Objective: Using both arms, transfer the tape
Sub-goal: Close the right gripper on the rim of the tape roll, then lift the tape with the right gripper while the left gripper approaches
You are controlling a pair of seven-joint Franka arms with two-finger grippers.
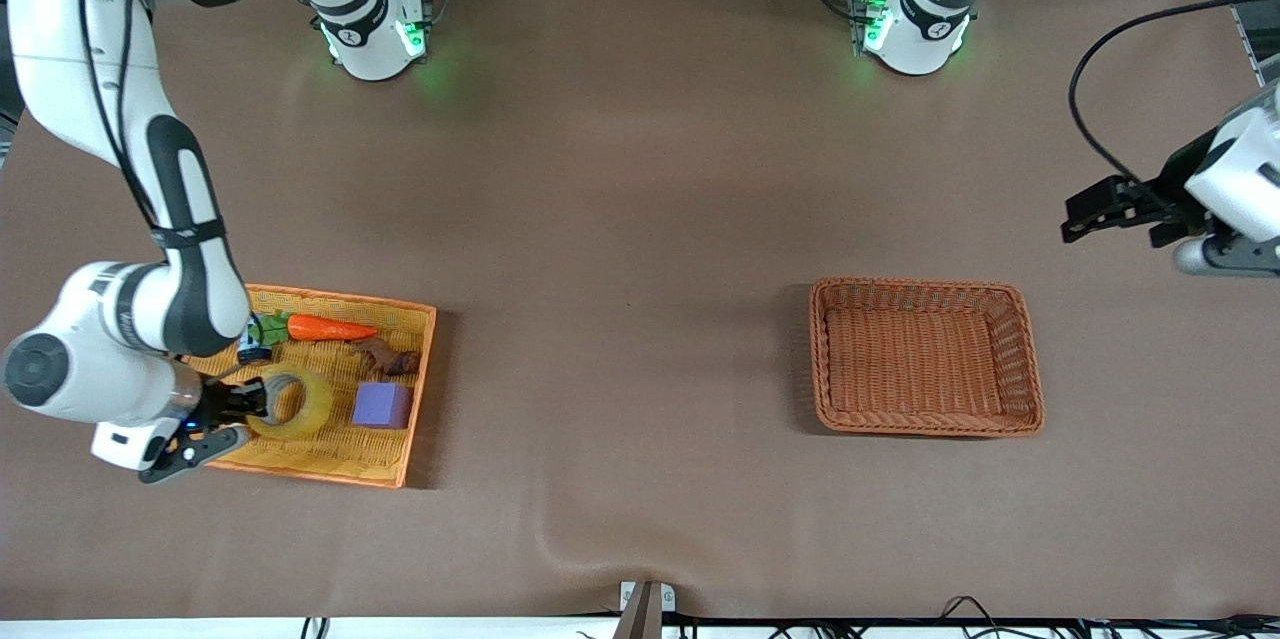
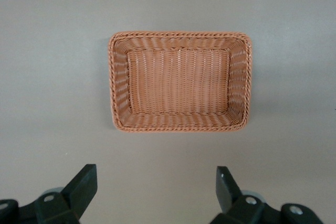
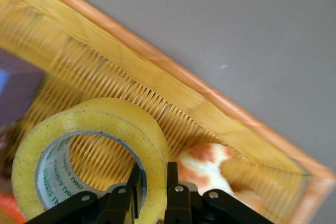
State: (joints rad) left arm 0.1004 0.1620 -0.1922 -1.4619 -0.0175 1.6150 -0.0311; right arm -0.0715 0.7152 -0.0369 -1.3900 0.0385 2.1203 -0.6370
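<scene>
Brown matting covers the worktop (image 1: 640, 219), with both arm bases standing along its top edge in the front view. Toward the right arm's end lies an orange woven tray (image 1: 420, 359). It holds a carrot (image 1: 330, 328), a small brown item (image 1: 390, 357), a purple block (image 1: 381, 406) and the tape (image 1: 300, 403). The block lies just beside the tape and nearer the front camera than the carrot. The right pincer (image 1: 262, 401) is at the tape, its fingers closed across the ring wall on the side away from the block. Toward the left arm's end sits a brown wicker basket (image 1: 1025, 359), holding nothing. The left pincer (image 1: 1080, 219) hangs in the air over bare worktop at that end, apart from the basket; this arm is moving.

Left wrist view: the basket (image 2: 118, 82) is seen from above on the worktop. Two black fingertips (image 2: 84, 182) stand well apart, so the left pincer (image 2: 156, 184) is open and holds nothing.

Right wrist view: the tape (image 3: 79, 129) stands tilted over the tray weave (image 3: 126, 45). The right pincer (image 3: 153, 179) grips the tape wall, one finger inside the ring, the other outside. An orange-and-white object (image 3: 202, 163) lies just beside the tape; what it is cannot be told. A corner of the purple block (image 3: 16, 90) shows at the frame edge.
</scene>
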